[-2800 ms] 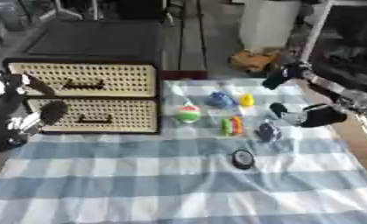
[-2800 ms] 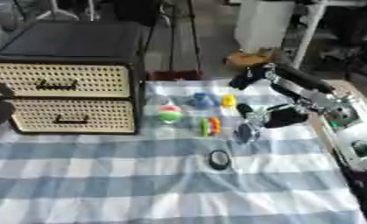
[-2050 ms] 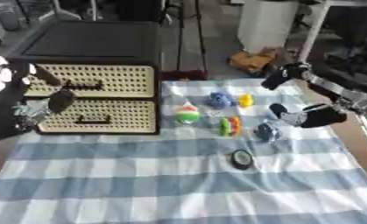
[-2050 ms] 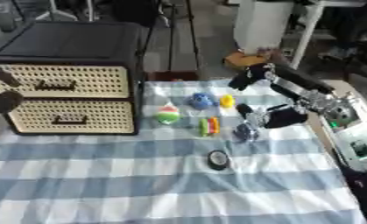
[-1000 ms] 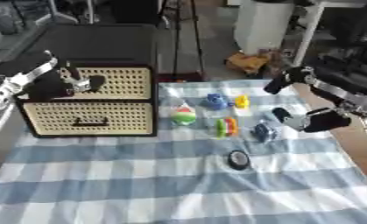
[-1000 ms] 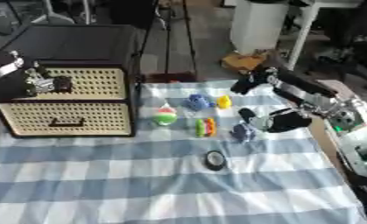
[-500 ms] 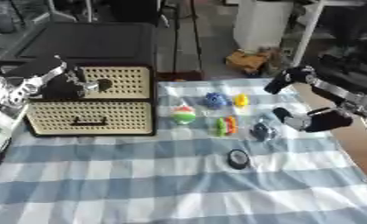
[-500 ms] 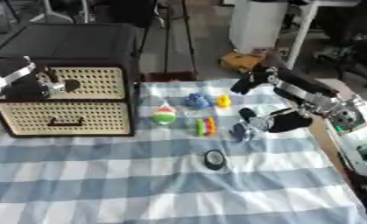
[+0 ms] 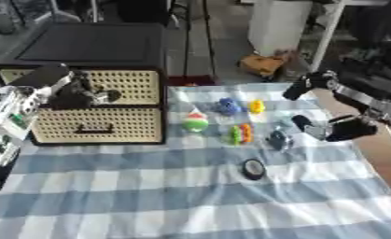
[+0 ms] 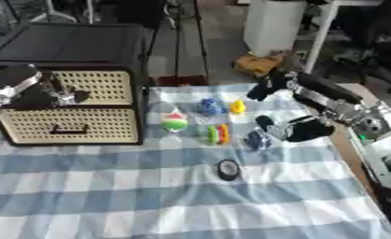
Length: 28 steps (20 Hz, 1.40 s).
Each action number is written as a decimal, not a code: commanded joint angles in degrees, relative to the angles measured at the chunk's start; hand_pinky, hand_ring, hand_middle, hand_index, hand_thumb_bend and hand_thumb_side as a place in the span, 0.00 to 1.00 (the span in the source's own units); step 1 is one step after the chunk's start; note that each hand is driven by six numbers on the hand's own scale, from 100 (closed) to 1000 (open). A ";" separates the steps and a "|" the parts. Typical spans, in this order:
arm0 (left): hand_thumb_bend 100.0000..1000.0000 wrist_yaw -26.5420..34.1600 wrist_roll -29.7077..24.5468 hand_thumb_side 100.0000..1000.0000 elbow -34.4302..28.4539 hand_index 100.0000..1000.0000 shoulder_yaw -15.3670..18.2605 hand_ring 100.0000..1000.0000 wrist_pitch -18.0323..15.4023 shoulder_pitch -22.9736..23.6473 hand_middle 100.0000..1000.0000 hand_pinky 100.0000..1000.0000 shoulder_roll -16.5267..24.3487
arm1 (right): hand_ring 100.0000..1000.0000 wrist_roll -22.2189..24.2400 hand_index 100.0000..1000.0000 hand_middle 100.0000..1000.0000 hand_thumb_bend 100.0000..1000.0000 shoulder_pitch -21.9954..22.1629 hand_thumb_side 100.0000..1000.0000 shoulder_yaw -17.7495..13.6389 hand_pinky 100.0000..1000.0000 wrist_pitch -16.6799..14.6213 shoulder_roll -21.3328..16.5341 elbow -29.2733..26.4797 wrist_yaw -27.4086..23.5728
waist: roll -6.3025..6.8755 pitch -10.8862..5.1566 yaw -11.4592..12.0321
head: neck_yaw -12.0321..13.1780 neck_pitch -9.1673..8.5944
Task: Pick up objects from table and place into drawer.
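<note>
Both views are soft and blurred throughout, so edges smear and the small coloured things on the checked cloth [image 9: 190, 196] read only as blobs. The light is even, moderately bright and diffuse, leaving only faint shadows. The white cylinder [image 9: 280, 28] at the back looks washed out, and the dark top of the drawer cabinet [image 10: 67, 44] carries a dull sheen.

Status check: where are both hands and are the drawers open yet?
Left hand at the upper drawer front. Right hand open beside the toys. Both drawers look shut. Nothing blocking.
</note>
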 commanded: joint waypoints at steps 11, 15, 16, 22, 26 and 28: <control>0.72 -3.84 -0.34 1.00 2.02 0.66 -0.10 0.00 -1.10 -1.09 0.00 0.00 0.00 | 0.69 0.23 0.77 0.66 0.12 -1.08 0.00 -0.42 0.77 -0.07 -1.18 -0.73 -0.71 | 0.27 -0.45 -0.34 | -0.04 -0.07; 0.73 -4.50 -2.66 1.00 2.29 0.62 -0.40 0.00 -1.68 -0.68 0.00 0.00 0.11 | 0.69 0.25 0.77 0.66 0.11 -1.04 0.00 -0.48 0.77 -0.05 -1.20 -0.75 -0.72 | 0.37 -0.38 -0.28 | -0.07 -0.08; 0.73 -4.60 -3.10 1.00 2.33 0.60 -0.43 0.00 -1.77 -0.52 0.00 0.00 0.13 | 0.69 0.24 0.77 0.66 0.11 -1.05 0.00 -0.50 0.77 -0.04 -1.20 -0.76 -0.73 | 0.39 -0.36 -0.27 | -0.08 -0.08; 0.74 -4.51 -5.39 1.00 2.68 0.50 -1.17 0.00 -2.60 0.58 0.00 0.00 0.28 | 0.69 0.19 0.77 0.66 0.11 -1.03 0.00 -0.58 0.77 -0.01 -1.24 -0.78 -0.73 | 0.38 -0.28 -0.24 | -0.25 -0.15; 0.74 -4.36 -7.17 1.00 0.64 0.46 -1.68 0.00 -3.09 1.54 0.00 0.00 0.93 | 0.69 0.12 0.77 0.66 0.12 -0.97 0.00 -0.65 0.77 0.02 -1.28 -0.77 -0.69 | 0.40 -0.24 -0.13 | -0.32 -0.16; 0.74 -4.44 -8.10 1.00 -0.73 0.45 -1.92 0.00 -3.03 2.12 0.00 0.00 1.35 | 0.69 0.11 0.77 0.66 0.11 -0.99 0.00 -0.67 0.77 0.04 -1.26 -0.78 -0.67 | 0.41 -0.24 -0.05 | -0.44 -0.17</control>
